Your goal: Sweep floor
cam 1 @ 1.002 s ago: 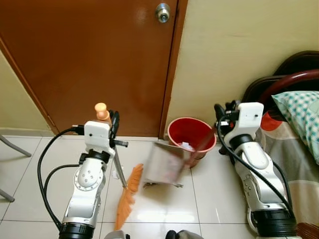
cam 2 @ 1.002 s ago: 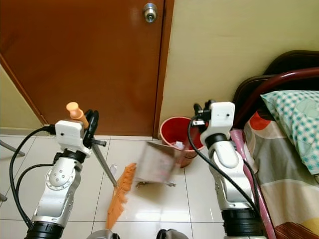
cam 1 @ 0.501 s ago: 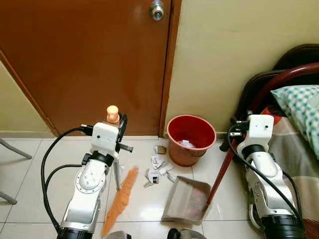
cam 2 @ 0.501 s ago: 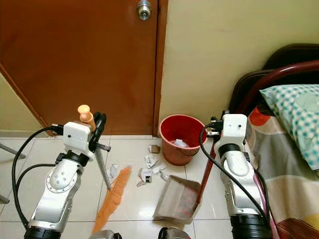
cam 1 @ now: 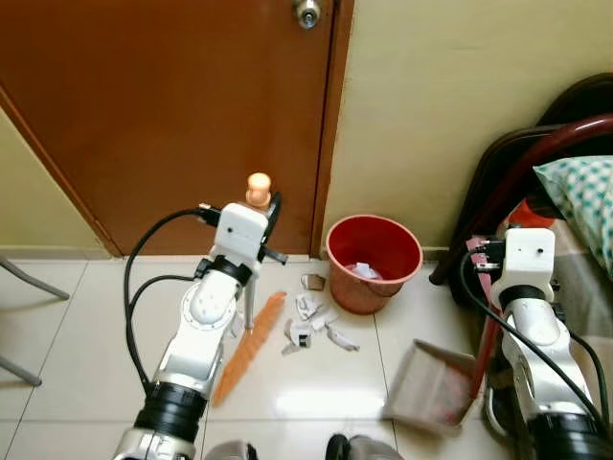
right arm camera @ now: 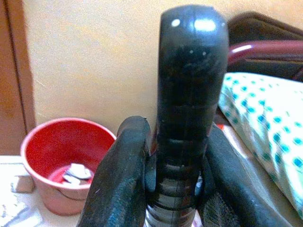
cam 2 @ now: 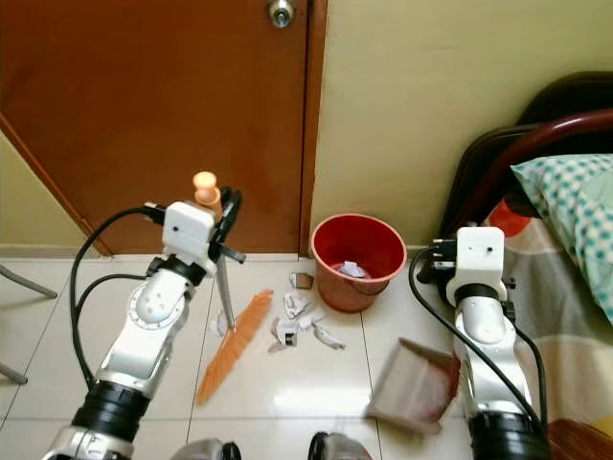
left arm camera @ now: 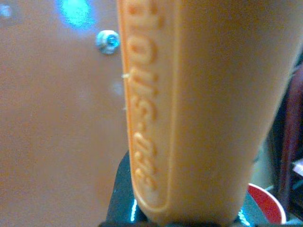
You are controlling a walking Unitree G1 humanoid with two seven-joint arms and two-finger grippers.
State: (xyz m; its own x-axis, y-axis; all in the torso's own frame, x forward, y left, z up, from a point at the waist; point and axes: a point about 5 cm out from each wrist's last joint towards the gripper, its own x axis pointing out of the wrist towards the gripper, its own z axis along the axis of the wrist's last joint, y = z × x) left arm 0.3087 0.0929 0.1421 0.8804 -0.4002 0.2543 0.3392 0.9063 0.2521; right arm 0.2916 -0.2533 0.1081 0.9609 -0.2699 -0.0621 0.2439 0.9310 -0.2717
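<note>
Head views, left arm: the left gripper (cam 1: 261,213) is clenched round the orange handle of the broom (cam 1: 251,333), whose bristle head rests on the tiles just beside the paper scraps (cam 1: 314,321).
Head views, right arm: the right gripper (cam 1: 490,251) grips the dark red pole of the dustpan (cam 1: 429,390), which sits tilted on the floor well apart from the scraps, near the bed (cam 2: 565,206).
Head views, target: the red bucket (cam 1: 373,262) stands against the wall by the brown door (cam 1: 172,105), already holding some paper; the scraps lie just in front of it.
Left wrist view: the broom handle, with raised lettering, rises from between the fingers (the door knob (left arm camera: 107,41) shines behind it).
Right wrist view: both black fingers (right arm camera: 118,175) press against the dustpan's black grip, the bucket beyond.
Step in hand: judged to be gathering the spilled scraps again.
Doing it well: bring the pan's lip flat to the tiles close beside the pile first, then sweep with short, low strokes toward it, away from the bucket's base, so that nothing scatters under the door.
</note>
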